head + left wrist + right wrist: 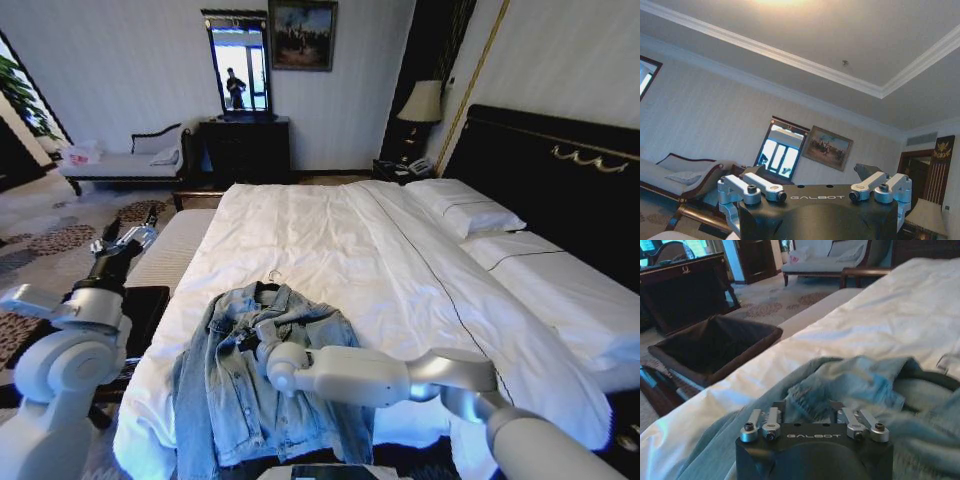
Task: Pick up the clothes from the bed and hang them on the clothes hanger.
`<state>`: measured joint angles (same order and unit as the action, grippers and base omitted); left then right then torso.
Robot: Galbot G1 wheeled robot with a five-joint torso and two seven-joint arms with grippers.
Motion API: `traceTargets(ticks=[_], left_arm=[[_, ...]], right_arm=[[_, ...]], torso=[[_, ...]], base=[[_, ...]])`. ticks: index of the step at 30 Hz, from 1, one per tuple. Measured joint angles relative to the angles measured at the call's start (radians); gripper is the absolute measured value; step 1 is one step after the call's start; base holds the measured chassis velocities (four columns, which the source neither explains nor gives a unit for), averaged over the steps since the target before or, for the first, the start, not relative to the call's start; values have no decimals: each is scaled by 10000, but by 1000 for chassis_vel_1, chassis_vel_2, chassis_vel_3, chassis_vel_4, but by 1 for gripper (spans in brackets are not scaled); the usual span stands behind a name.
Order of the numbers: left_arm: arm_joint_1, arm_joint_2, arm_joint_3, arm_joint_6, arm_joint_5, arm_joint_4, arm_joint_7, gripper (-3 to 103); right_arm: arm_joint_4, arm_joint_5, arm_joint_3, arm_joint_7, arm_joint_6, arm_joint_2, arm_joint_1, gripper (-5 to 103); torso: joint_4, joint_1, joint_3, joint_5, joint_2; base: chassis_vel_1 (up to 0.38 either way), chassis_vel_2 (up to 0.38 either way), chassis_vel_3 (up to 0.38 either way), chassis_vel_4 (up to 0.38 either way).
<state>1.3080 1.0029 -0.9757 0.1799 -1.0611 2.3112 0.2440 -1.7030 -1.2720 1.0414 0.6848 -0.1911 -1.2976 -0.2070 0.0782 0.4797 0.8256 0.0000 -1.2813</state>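
Head view, jacket: the light blue denim jacket [265, 375] lies spread on the near left corner of the bed [400, 260], its hem hanging over the near edge, collar towards the far side.
Hanger: a thin black clothes hanger [268, 284] sits at the collar, its small hook poking out onto the white sheet just beyond the jacket.
Right tool: the right tool [262, 338] reaches in from the near right and is down on the middle of the jacket, just near of the collar.
Right wrist view: the right tool's fingers [776, 406] are sunk into a bunched fold of denim [840, 385], partly open and opening; a dark curve of the hanger [935, 379] shows in the folds beside it.
Left tool: the left tool [128, 238] is raised off to the left of the bed, well apart from the jacket; it stands wide open.
Floor: a dark open basket [715, 347] stands just left of the bed.
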Motion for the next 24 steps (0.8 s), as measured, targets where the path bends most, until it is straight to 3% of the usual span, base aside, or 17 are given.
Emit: traceTargets(ticks=[2,3,4,6,8,9,13,16,20,24], left_arm=[[79,-4,-142,0,-72,94,4,100],[123,-3,-216,0,-98,146,6,100],[123,-3,-216,0,-98,146,6,100],[261,31,-390,-1,-116,246,8,100],[410,130,-519,-1,-113,307,7,100],[410,130,-519,-1,-113,307,7,100],[774,518,-729,4,-96,451,10,100],[913,654,-794,10,-64,521,17,100],[1039,737,-901,14,-47,601,21,100],[1158,809,-1133,17,-48,677,52,100]], right_arm=[[716,-75,-67,351,-199,-323,186,54],[1234,-118,-140,584,-346,-514,282,54],[1234,-118,-140,584,-346,-514,282,54],[2334,-124,-275,541,-483,-926,527,65],[3201,110,-278,173,-468,-1205,767,77],[3201,110,-278,173,-468,-1205,767,77],[5227,1507,198,-1491,976,-1597,1046,92],[5811,1922,355,-1955,1104,-1690,1129,96],[6263,2071,490,-2050,727,-1828,1244,100],[7252,2982,766,-1814,-487,-2390,1514,100]], torso=[[-3,0,0,1,0],[-4,1,1,-1,1],[-4,1,1,-1,1],[-2,2,2,0,1],[-3,3,2,-1,1],[-3,3,2,-1,1],[-4,2,2,-1,1],[-1,2,2,-1,1],[0,3,3,-1,2],[-3,1,2,-1,1]], base=[[0,0,0,0],[0,0,0,0],[0,0,0,0],[0,0,0,0],[0,0,0,0],[0,0,0,0],[0,0,0,0],[0,0,0,0],[0,0,0,0],[0,0,0,0]])
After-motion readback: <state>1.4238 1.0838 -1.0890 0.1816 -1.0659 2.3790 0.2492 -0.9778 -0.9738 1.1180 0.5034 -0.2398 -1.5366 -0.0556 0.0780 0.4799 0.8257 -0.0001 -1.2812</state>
